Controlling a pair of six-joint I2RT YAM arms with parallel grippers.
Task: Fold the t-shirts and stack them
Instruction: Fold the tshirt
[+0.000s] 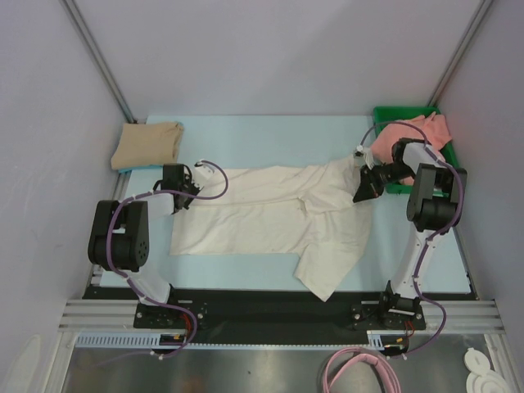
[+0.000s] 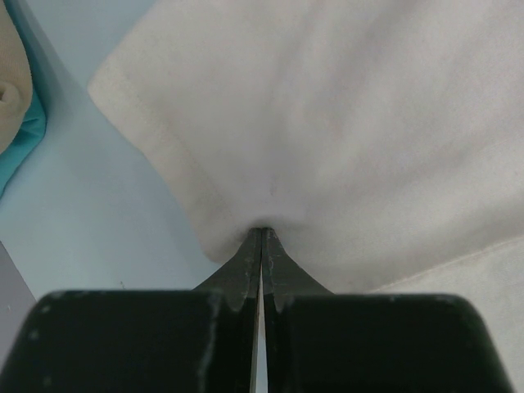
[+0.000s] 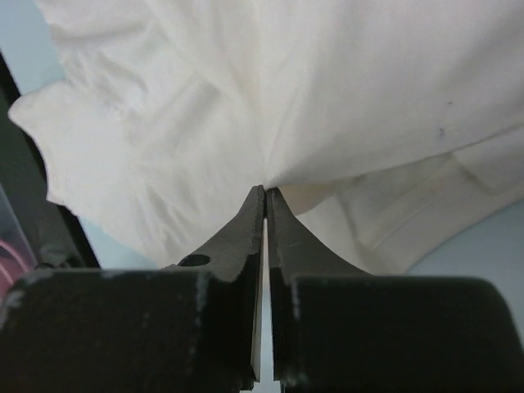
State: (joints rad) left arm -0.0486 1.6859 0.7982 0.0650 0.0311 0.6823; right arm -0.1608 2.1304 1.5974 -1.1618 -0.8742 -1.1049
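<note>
Pale-blue table (image 1: 262, 135): left gripper (image 2: 262, 233) and right gripper (image 3: 264, 190) each clamped on cream-white t-shirt (image 1: 262, 217). Fold likely starting; next needs synchronized carry.

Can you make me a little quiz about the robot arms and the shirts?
1. True or false: the left gripper and the right gripper are both shut on the cream-white cotton t-shirt.
2. What lies in the green plastic tray? A a salmon-pink cotton t-shirt; B a red towel; C nothing.
3. Fill in: the folded tan-beige cotton t-shirt lies at the pale blue table's far ___ corner.
Key: 1 true; 2 A; 3 left.
</note>
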